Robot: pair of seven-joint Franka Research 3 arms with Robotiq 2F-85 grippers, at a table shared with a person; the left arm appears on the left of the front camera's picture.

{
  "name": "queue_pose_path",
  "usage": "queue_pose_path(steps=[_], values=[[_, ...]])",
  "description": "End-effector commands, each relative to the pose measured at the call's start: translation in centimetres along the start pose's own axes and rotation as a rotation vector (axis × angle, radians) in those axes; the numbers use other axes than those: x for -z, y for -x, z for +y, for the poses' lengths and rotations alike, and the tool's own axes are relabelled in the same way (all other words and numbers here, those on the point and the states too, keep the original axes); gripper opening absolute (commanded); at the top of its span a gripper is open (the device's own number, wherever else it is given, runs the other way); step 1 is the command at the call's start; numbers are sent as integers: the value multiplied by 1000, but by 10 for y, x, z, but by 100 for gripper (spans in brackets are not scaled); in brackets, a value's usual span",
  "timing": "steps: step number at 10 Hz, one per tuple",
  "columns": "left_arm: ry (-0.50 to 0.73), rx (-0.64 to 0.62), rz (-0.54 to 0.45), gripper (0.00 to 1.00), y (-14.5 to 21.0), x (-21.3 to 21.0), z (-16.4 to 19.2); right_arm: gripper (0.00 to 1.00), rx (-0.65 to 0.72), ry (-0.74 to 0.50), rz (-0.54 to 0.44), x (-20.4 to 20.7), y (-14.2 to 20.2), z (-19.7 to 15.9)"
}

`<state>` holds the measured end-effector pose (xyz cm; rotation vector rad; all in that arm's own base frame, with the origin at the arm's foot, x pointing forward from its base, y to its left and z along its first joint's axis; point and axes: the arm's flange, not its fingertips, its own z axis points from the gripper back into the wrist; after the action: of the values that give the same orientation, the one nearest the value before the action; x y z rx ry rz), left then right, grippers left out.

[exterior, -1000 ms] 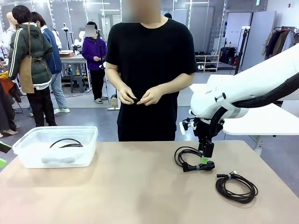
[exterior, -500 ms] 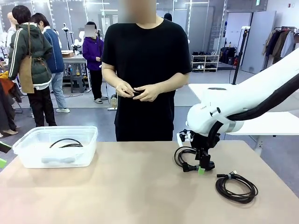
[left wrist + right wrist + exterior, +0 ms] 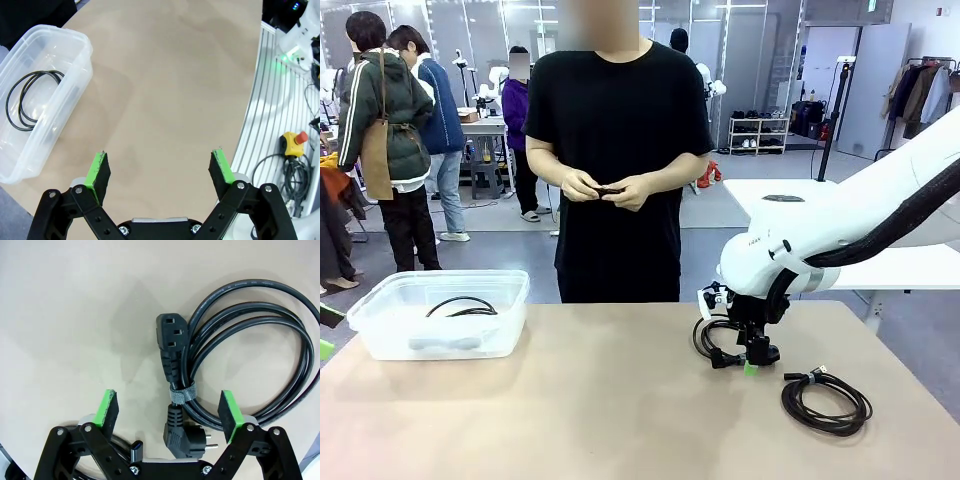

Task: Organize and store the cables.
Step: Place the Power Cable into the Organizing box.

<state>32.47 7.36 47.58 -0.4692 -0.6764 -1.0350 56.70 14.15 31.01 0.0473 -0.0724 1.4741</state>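
The right gripper (image 3: pixel 167 396) is low over the table (image 3: pixel 570 400), jaws spread wide, pads either side of the strapped neck of the coiled power cable (image 3: pixel 250 330); not clamped. The second coiled cable (image 3: pixel 825 402) lies near it, apart. The third coil (image 3: pixel 30 100) lies in the clear bin (image 3: pixel 75 40). The left gripper (image 3: pixel 159 155) is released above bare table.

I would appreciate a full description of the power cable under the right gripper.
The power cable is thick, black and rubbery, coiled in a few loops bound by a grey strap. Its three-hole socket end and angled pin plug lie beside the strap. It lies flat on the tan table, the open right gripper straddling the strap.
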Motion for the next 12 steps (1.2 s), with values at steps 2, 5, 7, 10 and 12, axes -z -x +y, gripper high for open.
queue_pose_path(steps=[2,5,7,10,12], values=[[1,-16,-10,100,-4,-1,-2,88,12,4,-7,12,3,-9],[1,-16,-10,100,-4,-1,-2,42,-10,-22,-18,13,1,-16],[1,-16,-10,100,-4,-1,-2,0,-12,-26,-10,11,-1,-15],[1,-16,-10,100,-4,-1,-2,0,-16,-36,-5,2,-4,-16],[1,-16,-10,100,-4,-1,-2,0,15,-47,9,-11,-10,-18]])
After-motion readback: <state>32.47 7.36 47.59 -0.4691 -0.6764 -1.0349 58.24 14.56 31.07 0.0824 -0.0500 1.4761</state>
